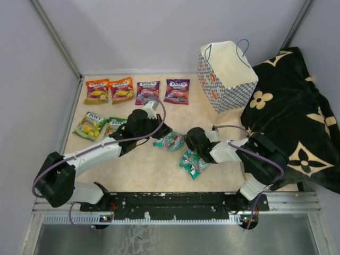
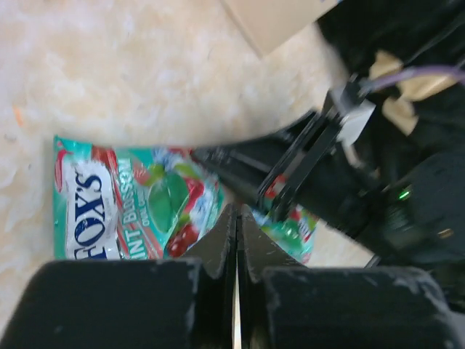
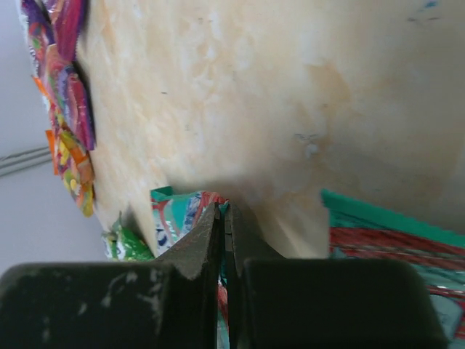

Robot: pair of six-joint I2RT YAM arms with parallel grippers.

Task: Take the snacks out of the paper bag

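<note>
The paper bag (image 1: pixel 228 74) stands upright at the back right, its corner in the left wrist view (image 2: pixel 276 18). Two orange (image 1: pixel 109 90), two purple (image 1: pixel 162 91) and two green (image 1: pixel 101 126) snacks lie flat at the left. A teal snack (image 1: pixel 171 142) lies mid-table, a second teal snack (image 1: pixel 192 163) nearer. My right gripper (image 1: pixel 187 139) (image 3: pixel 227 211) is shut on the first teal snack's edge (image 3: pixel 174 218). My left gripper (image 1: pixel 162 132) (image 2: pixel 237 211) is shut, its tips over the same snack (image 2: pixel 123 207), with nothing seen between the fingers.
A black cloth with gold flower marks (image 1: pixel 289 117) covers the right side, under the right arm's elbow. Grey walls close the table at the back and left. The second teal snack shows at the right of the right wrist view (image 3: pixel 396 236).
</note>
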